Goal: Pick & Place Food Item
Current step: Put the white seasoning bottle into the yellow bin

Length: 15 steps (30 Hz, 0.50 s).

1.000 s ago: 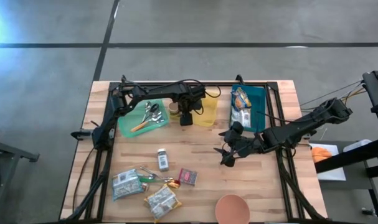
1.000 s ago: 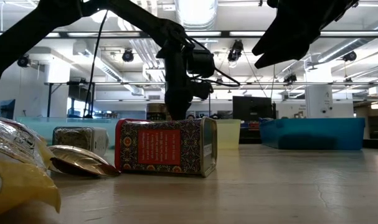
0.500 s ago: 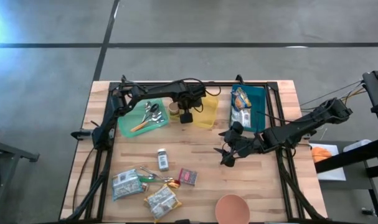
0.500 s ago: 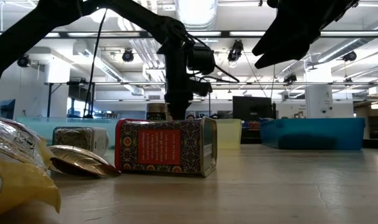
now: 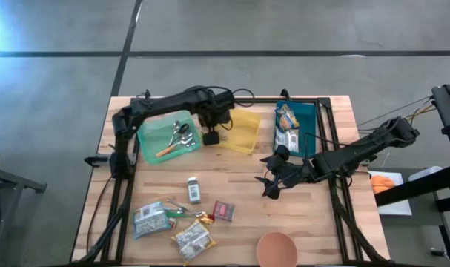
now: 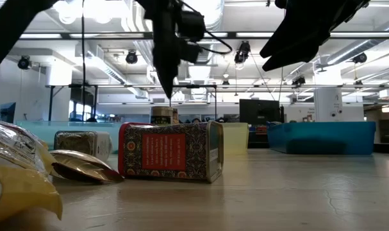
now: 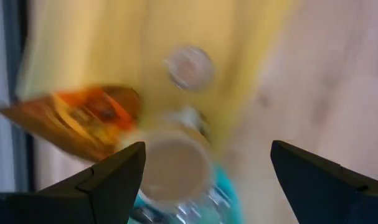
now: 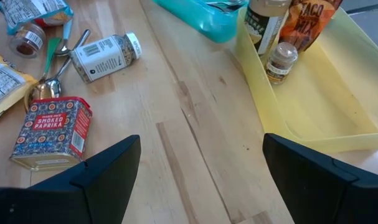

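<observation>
A jar with a beige lid (image 7: 176, 168) stands upright in the left end of the yellow tray (image 5: 243, 132), beside a small spice jar (image 8: 281, 61) and an orange taco-mix packet (image 8: 308, 18). My left gripper (image 5: 210, 138) hangs open above this jar, pointing straight down, with clear air between them (image 6: 167, 90). My right gripper (image 5: 269, 182) waits open over the table's middle right, holding nothing. A red paprika tin (image 8: 51, 130) and a white jar (image 8: 104, 53) lie on their sides on the wood.
A green tray (image 5: 152, 142) with cutlery sits left of the yellow one, and a teal bin (image 5: 308, 119) with food packets sits right of it. Snack packets (image 5: 152, 219), spoons and a terracotta bowl (image 5: 276, 249) lie toward the near edge. Bare wood shows in the centre.
My left gripper has risen straight up from the small spice jar in the yellow tray and shifted slightly toward the table's left edge. The jar stays upright in the tray.
</observation>
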### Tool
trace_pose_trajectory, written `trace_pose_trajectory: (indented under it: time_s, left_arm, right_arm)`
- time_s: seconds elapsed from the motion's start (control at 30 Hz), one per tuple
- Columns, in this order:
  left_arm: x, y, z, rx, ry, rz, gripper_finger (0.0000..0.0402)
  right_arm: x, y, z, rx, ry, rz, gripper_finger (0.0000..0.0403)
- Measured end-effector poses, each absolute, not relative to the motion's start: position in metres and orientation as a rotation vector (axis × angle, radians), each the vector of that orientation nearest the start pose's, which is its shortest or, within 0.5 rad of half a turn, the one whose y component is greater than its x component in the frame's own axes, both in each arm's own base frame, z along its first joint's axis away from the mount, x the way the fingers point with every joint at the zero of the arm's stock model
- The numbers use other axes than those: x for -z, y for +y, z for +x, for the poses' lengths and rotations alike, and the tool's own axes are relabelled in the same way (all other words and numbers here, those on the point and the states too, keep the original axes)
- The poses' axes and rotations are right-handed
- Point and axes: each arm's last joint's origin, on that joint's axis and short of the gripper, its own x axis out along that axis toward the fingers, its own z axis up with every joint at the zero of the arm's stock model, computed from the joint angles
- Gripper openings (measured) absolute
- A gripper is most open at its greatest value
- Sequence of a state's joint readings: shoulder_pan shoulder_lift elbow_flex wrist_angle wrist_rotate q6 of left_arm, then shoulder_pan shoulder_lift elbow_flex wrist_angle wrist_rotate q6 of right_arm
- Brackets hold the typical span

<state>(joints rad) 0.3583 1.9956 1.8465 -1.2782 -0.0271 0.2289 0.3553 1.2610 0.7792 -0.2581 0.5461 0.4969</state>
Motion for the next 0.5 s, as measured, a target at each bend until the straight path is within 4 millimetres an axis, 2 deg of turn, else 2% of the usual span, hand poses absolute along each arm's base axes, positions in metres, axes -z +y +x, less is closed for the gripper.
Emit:
trace_pose_trajectory:
  time_s: [0.13,0.27,0.37,0.43,0.5]
  left_arm:
    - [-0.294,0.113,0.352,-0.062,1.454,-0.141,0.0351]
    - [-0.306,0.081,0.337,-0.058,1.462,-0.184,0.0351]
    - [-0.306,0.062,0.328,-0.262,1.433,-0.373,0.0351]
    - [-0.3,0.053,0.32,-0.459,1.414,-0.537,0.0351]
    - [-0.292,0.043,0.311,-0.583,1.402,-0.629,0.0351]
  right_arm:
    - [-0.232,0.074,0.242,0.338,0.6,0.155,0.0336]
    - [-0.232,0.074,0.242,0.34,0.599,0.174,0.0336]
    - [-0.232,0.074,0.242,0.346,0.595,0.196,0.0336]
    - [-0.232,0.074,0.242,0.352,0.59,0.217,0.0336]
    - [-0.232,0.074,0.242,0.355,0.586,0.23,0.0336]
